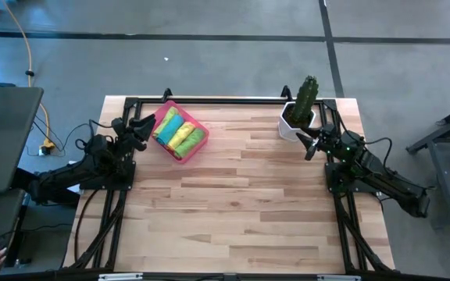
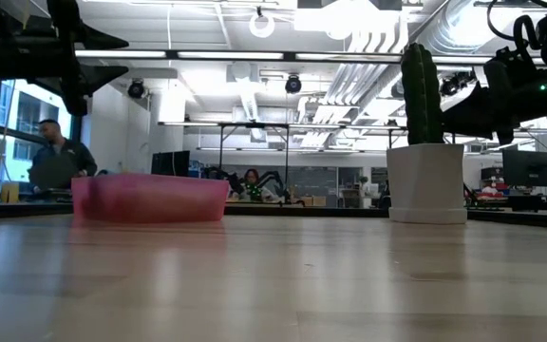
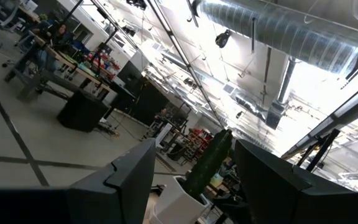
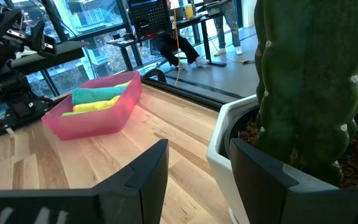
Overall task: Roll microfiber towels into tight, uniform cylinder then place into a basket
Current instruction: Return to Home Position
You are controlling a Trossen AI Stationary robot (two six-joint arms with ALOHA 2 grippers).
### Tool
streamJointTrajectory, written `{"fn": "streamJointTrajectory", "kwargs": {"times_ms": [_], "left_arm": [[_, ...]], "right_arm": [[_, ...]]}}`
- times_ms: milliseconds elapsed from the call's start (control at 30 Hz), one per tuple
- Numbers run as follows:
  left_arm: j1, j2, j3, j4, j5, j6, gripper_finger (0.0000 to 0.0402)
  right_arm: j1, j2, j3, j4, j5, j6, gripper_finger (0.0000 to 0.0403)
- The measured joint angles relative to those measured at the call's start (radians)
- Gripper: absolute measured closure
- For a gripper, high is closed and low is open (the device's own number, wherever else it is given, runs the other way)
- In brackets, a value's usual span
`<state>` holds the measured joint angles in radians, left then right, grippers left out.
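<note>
The pink basket [image 1: 180, 130] stands at the table's far left and holds rolled towels: a teal one [image 1: 167, 125], a yellow one [image 1: 180, 133] and two lime green ones [image 1: 193, 140]. It also shows in the right wrist view [image 4: 95, 111] and the low view [image 2: 148, 198]. My left gripper [image 1: 141, 127] is open and empty, raised at the table's left edge just left of the basket. My right gripper [image 1: 309, 144] is open and empty at the far right, beside the cactus pot [image 1: 297, 121].
A white pot with a green cactus [image 4: 309, 87] stands at the far right corner, right in front of my right gripper. A black frame runs along the table's far edge [image 1: 233, 100]. Bare wood [image 1: 241, 203] spreads over the middle and near part.
</note>
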<state>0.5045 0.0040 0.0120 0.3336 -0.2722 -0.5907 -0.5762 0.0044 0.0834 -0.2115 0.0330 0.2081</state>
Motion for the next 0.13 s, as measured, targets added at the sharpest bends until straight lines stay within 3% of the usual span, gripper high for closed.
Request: {"fn": "streamJointTrajectory", "kwargs": {"times_ms": [133], "left_arm": [[0.0,0.0,0.0,0.0,0.0,0.0,0.0193]], "right_arm": [[0.0,0.0,0.0,0.0,0.0,0.0,0.0238]]}}
